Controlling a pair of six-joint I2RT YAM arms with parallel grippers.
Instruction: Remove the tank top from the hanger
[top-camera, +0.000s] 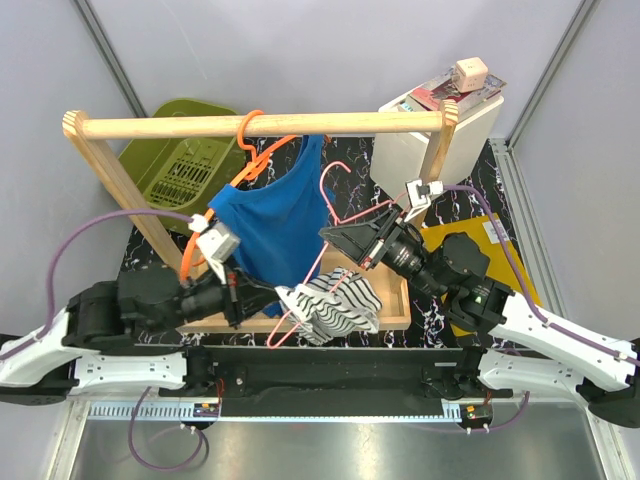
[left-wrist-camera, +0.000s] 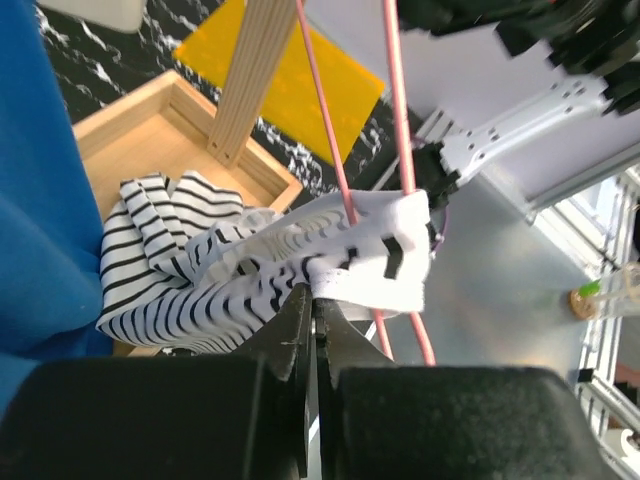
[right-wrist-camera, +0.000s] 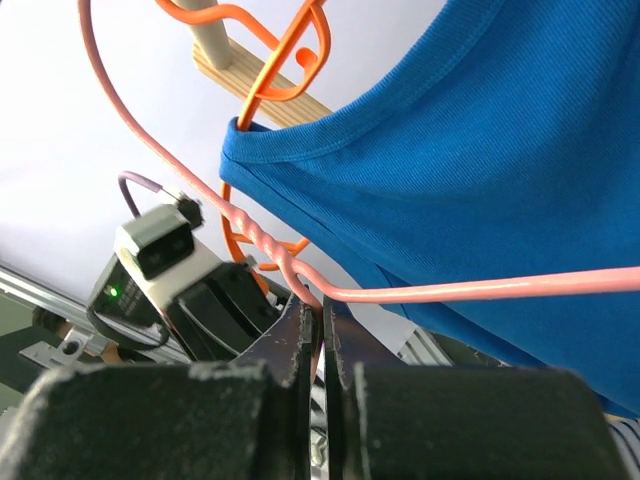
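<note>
You will find no legible text. The printed cover (top-camera: 440, 95) on the white box (top-camera: 410, 160) and the small label (top-camera: 495, 232) on the yellow sheet (top-camera: 440, 238) are too small to read.

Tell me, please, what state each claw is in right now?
Left claw: closed, tips against the striped garment; a pinch cannot be confirmed.
Right claw: closed on the pink hanger.

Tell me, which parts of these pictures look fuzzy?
Left wrist view: the black left claw up close is fuzzy, the black-and-white striped cloth sharp. Right wrist view: the black right claw is fuzzy, the bright-blue cloth tank top crisp. Top view: the moving left arm and claw are blurred, the rest sharp, soft even light.
</note>
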